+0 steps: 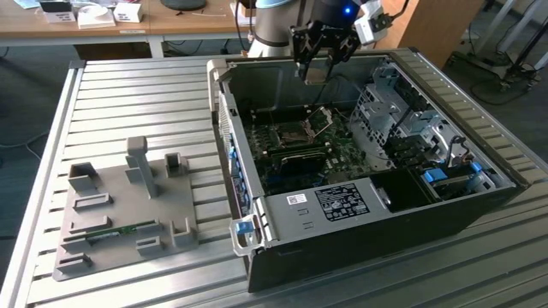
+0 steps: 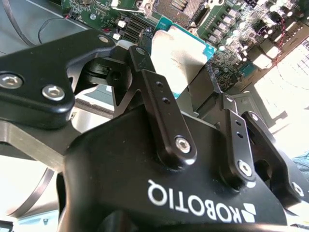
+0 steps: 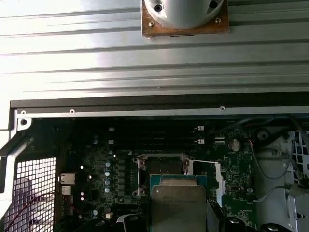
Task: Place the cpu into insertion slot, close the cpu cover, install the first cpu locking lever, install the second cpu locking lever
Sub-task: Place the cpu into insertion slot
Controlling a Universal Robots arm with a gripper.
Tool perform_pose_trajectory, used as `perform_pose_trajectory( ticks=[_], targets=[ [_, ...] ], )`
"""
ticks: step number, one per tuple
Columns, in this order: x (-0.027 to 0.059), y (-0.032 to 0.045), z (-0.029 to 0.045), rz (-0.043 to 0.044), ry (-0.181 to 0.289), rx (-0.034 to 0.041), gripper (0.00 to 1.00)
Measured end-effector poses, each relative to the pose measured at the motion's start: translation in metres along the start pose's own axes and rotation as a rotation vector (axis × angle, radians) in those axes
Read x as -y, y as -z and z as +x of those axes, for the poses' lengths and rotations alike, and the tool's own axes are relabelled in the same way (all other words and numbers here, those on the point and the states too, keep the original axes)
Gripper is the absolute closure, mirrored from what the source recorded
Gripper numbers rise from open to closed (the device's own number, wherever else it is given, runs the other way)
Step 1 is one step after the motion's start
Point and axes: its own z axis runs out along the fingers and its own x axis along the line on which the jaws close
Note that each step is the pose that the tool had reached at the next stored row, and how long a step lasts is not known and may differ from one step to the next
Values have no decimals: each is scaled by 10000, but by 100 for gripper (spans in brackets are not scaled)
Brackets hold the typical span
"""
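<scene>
My gripper (image 1: 322, 64) hangs over the back part of the open computer case (image 1: 360, 224), shut on the cpu (image 1: 314, 72). In both wrist views the cpu (image 2: 177, 55) (image 3: 178, 205) is a flat square chip with a silvery top and a teal edge, pinched between the black fingers (image 2: 159, 104). Below it on the green board lies the insertion slot (image 1: 288, 132) (image 3: 163, 167), its dark centre uncovered. The cpu cover (image 1: 320, 120) stands tilted up at the slot's side nearer the exterior view's right. The chip is held above the slot, clear of it.
The case lies on a slatted metal table (image 1: 154, 83). Metal drive cages (image 1: 402, 115) fill the case's side at the exterior view's right. A grey fixture plate (image 1: 128, 218) with upright posts and a memory stick (image 1: 111, 232) lies at the exterior view's left. Long black memory slots (image 3: 154, 135) run beside the socket.
</scene>
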Motion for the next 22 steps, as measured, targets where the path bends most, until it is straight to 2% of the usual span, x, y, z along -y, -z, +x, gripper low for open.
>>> perform_pose_trajectory(
  ticks=[22],
  targets=[
    [11,-108,2,0,2,12,46]
  ],
)
